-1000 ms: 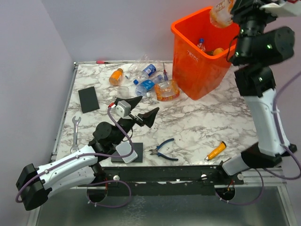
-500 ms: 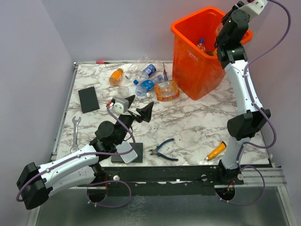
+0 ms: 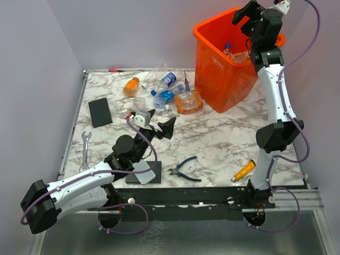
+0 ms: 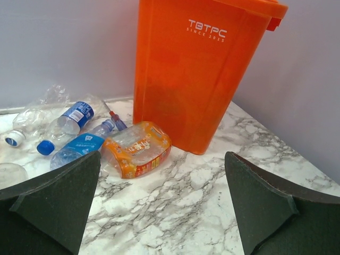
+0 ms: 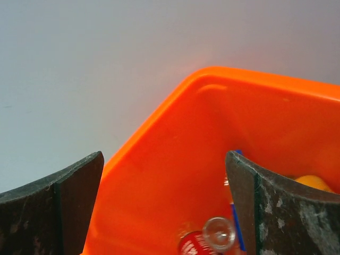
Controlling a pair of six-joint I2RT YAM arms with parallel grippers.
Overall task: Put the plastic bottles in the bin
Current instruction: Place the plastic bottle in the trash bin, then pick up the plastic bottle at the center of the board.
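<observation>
The orange bin [image 3: 220, 64] stands at the back right of the table, with bottles [image 3: 229, 51] inside. My right gripper [image 3: 245, 15] hangs open over its rim with nothing between the fingers. In the right wrist view, a red-labelled clear bottle [image 5: 215, 239] lies below, inside the bin [image 5: 175, 159]. Left of the bin lie a crushed orange bottle [image 3: 188, 102], blue-labelled bottles [image 3: 163, 97], a small orange one [image 3: 131, 86] and clear ones [image 3: 153, 75]. My left gripper [image 3: 161, 123] is open and empty, short of the crushed orange bottle [image 4: 137, 149] and the bin [image 4: 196, 69].
Blue-handled pliers [image 3: 186, 169] and an orange-handled screwdriver [image 3: 243, 171] lie near the front edge. A wrench [image 3: 85, 151] and a black pad [image 3: 100, 112] are at the left, and a dark plate [image 3: 143, 173] sits under the left arm. A red-tipped tool [image 3: 117, 69] lies along the back edge.
My right gripper swung down over the bin and opened, and the orange bottle it held is gone from its fingers. The left gripper sank slightly.
</observation>
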